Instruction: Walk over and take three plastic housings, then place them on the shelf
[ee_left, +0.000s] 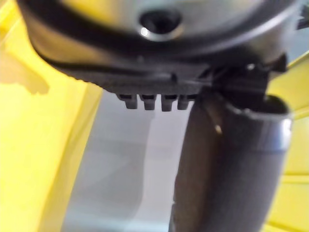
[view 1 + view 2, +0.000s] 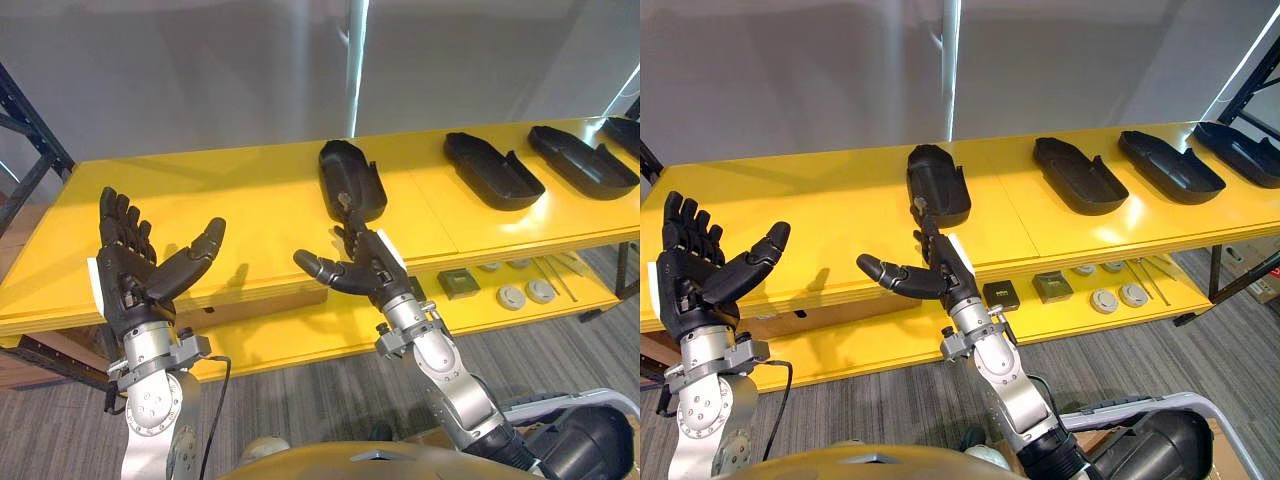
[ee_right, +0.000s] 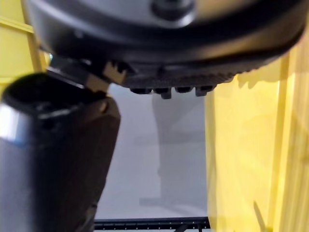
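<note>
Several black plastic housings lie in a row on the yellow shelf top (image 2: 250,200): the nearest one (image 2: 352,178) at the middle, another (image 2: 492,170) to its right, a third (image 2: 582,160) further right. My left hand (image 2: 135,270) is raised in front of the shelf's left part, open, palm inward and empty. My right hand (image 2: 360,265) hovers just in front of the nearest housing without touching it, open, with its thumb pointing left. In the wrist views the left thumb (image 1: 227,159) and the right thumb (image 3: 53,159) stand straight with nothing held.
A lower yellow shelf (image 2: 330,335) carries small parts: grey discs (image 2: 525,293), a dark square box (image 2: 458,283) and a black box (image 2: 1001,294). A dark rack upright (image 2: 30,140) stands at the left end. Grey floor lies below, a grey wall behind.
</note>
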### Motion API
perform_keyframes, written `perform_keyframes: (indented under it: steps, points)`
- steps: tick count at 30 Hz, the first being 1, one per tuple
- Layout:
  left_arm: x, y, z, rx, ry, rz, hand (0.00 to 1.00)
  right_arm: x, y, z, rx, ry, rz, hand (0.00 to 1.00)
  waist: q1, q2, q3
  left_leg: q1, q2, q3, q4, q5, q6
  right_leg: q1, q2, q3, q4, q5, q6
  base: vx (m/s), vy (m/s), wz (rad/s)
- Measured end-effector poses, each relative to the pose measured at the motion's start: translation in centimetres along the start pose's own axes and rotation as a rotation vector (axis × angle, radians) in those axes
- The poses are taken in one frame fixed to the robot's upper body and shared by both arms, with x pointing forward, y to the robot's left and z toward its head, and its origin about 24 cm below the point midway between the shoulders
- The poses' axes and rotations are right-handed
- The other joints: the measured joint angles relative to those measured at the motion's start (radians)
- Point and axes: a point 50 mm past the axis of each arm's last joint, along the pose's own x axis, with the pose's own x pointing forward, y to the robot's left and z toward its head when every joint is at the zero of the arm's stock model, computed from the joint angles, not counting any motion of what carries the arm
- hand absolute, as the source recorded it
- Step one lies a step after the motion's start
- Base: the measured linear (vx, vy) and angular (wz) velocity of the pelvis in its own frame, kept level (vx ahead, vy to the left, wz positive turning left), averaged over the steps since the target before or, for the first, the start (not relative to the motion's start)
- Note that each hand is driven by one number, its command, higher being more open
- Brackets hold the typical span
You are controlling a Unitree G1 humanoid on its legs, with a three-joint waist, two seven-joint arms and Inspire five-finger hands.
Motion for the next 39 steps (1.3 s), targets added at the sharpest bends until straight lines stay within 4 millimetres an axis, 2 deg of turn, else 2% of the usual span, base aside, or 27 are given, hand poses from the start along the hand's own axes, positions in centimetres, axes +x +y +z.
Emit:
perform_keyframes:
  steps: [3, 8, 11, 15, 23, 39]
  points:
    - [-0.1, -0.1, 0.4, -0.022, -0.037, -0.025, 1.00, 0.0, -0.9, -0.1, -0.019, 0.006, -0.077, 1.00, 0.000, 0.003, 0.003, 0.000, 0.001, -0.012, -0.011, 0.011, -0.007, 0.000, 0.002, -0.013, 0.000, -0.001, 0.000, 0.06, 0.030, 0.10]
    - [-0.4, 0.1, 0.3, -0.041, -0.029, -0.001, 1.00, -0.1, -2.1, -0.7, -0.039, 0.046, -0.182, 1.00, 0.001, 0.001, 0.008, 0.004, 0.001, -0.016, -0.022, 0.015, -0.001, 0.000, 0.005, -0.014, 0.001, 0.001, -0.004, 0.07, 0.048, 0.03]
    - [-0.4, 0.2, 0.2, -0.063, -0.021, 0.014, 1.00, -0.1, -2.3, -0.9, -0.038, 0.057, -0.226, 1.00, 0.001, -0.004, 0.038, 0.020, 0.000, -0.015, -0.024, 0.014, -0.001, 0.015, 0.005, -0.013, 0.005, 0.001, -0.003, 0.05, 0.065, 0.00]
    - [-0.4, 0.2, 0.2, -0.064, -0.021, 0.023, 1.00, -0.1, -2.3, -0.9, -0.029, 0.056, -0.234, 1.00, 0.002, -0.014, 0.051, 0.019, 0.000, -0.015, -0.027, 0.012, -0.001, 0.014, 0.005, -0.013, 0.000, -0.002, -0.001, -0.01, 0.071, 0.01]
    - [-0.4, 0.1, 0.2, -0.066, -0.019, 0.021, 1.00, 0.6, -2.6, -1.8, -0.049, 0.090, -0.200, 1.00, 0.021, -0.001, 0.062, 0.020, 0.000, -0.017, -0.027, 0.012, -0.001, 0.015, 0.005, -0.016, 0.000, -0.003, -0.001, -0.01, 0.059, 0.00]
    - [-0.5, 0.0, 0.1, -0.068, -0.016, 0.010, 1.00, 2.2, -2.9, -2.4, -0.055, 0.073, -0.239, 1.00, 0.027, -0.006, 0.068, 0.019, 0.000, -0.038, -0.028, 0.017, -0.001, 0.024, 0.004, -0.040, 0.000, -0.006, -0.004, -0.01, 0.056, 0.04]
